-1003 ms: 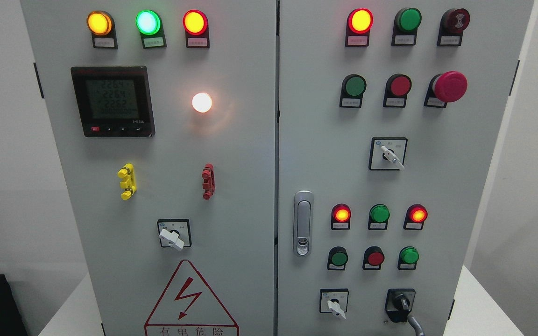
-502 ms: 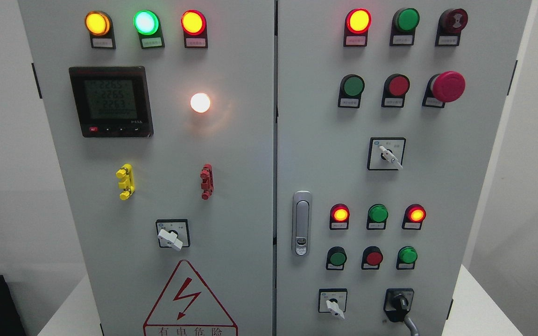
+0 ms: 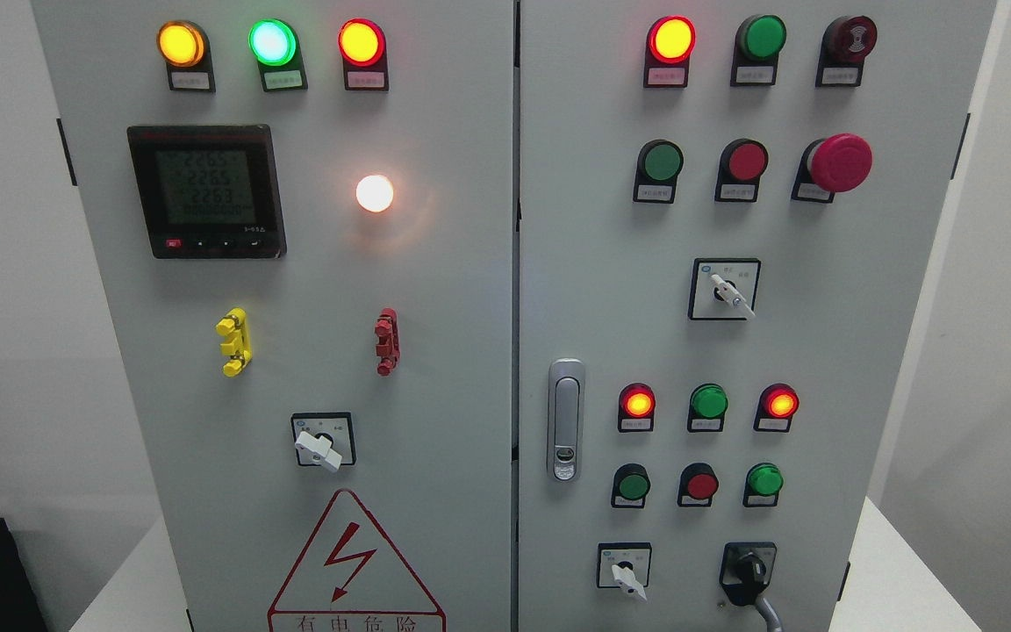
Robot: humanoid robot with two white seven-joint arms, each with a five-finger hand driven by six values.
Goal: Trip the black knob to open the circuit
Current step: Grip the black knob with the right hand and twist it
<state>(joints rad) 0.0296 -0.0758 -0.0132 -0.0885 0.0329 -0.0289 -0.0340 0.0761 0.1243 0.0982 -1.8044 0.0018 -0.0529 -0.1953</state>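
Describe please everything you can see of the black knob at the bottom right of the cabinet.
The black knob sits low on the right door, right of a white-handled selector switch and below a green button. It looks like glossy black plastic, standing out from a square black base. A grey cable hangs just beneath it, running off the bottom edge. No hand touches it. Its exact turned position is too small to tell.
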